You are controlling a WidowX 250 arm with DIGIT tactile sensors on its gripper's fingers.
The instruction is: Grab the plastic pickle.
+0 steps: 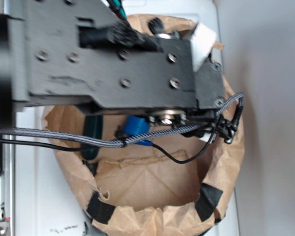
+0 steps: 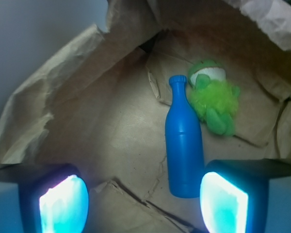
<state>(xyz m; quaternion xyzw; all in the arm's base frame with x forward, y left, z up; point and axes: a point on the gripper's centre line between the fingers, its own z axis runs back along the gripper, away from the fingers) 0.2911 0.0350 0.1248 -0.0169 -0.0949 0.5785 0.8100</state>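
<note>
The plastic pickle point(image 1: 93, 132) is a dark green glossy oblong on the left side of the paper bag's floor. The arm hides its upper end and a braided cable crosses it. It is out of the wrist view. My gripper point(image 2: 143, 204) hangs open above the bag floor, with bare brown paper between its glowing pads point(image 2: 63, 206). The base of a blue bottle point(image 2: 184, 145) lies just inside the right pad. In the exterior view the arm body point(image 1: 123, 59) covers the fingers.
A fuzzy light-green plush toy point(image 2: 213, 99) lies to the right of the bottle's neck. The blue bottle point(image 1: 136, 125) shows under the arm. Crumpled paper bag walls point(image 1: 152, 216) ring everything, with black tape patches point(image 1: 99, 207). Cables point(image 1: 187, 129) hang across the bag.
</note>
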